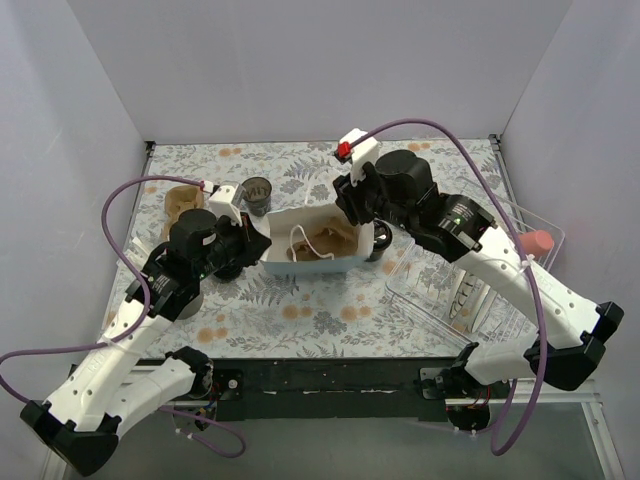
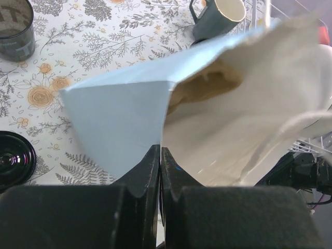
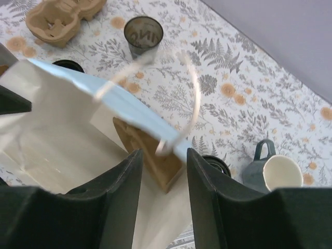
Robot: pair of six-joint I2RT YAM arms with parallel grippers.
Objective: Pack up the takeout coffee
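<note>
On the worktop [image 2: 104, 46], the takeout coffee [image 2: 14, 158] stands straight up, black lid on top, near the blue bag [image 2: 119, 114]. My left fingers [image 2: 142, 176] pinch the bag's edge. My right fingers [image 3: 122, 192] are spread apart over its open mouth.

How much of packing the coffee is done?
Done: the blue bag lies open on the table. In hand: the left pincer pinches its edge; the right pincer hangs open over its mouth. Left: the black-lidded coffee sits on the table outside the bag, so it looks not yet picked up or put in.
</note>
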